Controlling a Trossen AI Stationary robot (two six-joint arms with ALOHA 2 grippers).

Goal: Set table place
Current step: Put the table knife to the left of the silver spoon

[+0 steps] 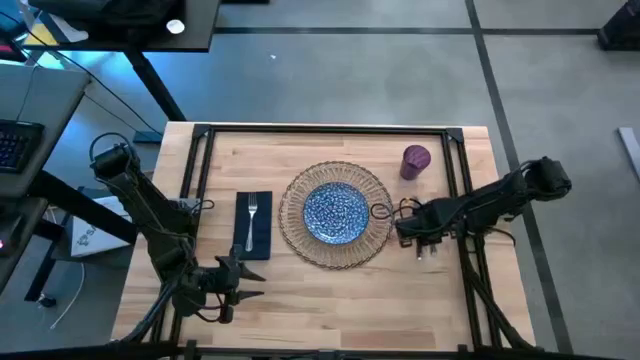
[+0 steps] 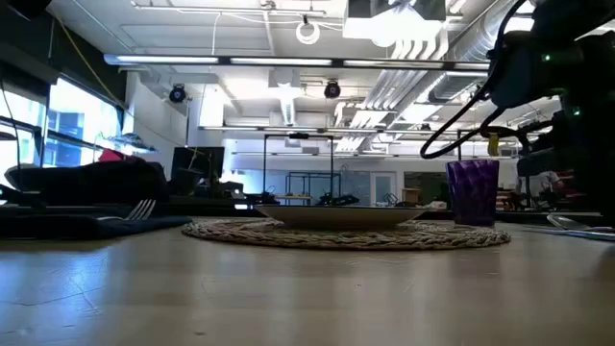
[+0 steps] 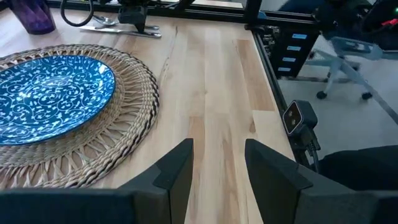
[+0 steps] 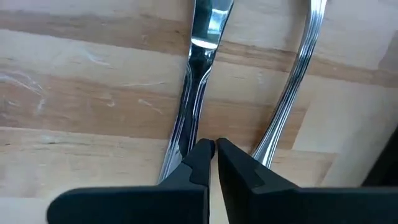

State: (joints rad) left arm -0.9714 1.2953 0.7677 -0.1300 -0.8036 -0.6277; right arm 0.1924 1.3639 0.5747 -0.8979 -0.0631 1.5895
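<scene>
Two silver cutlery pieces (image 4: 193,93) lie beside the round woven wicker placemat (image 1: 335,214) — right gripper (image 4: 213,152) fingers closed just over them, probably aligning; left gripper (image 3: 217,168) open, waiting.

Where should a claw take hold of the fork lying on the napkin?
Grip the fork at mid-handle, coming straight down from above. It lies flat on the dark napkin, tines toward the table's far edge, so the slim handle offers two clear long sides for the fingers to close across.
</scene>
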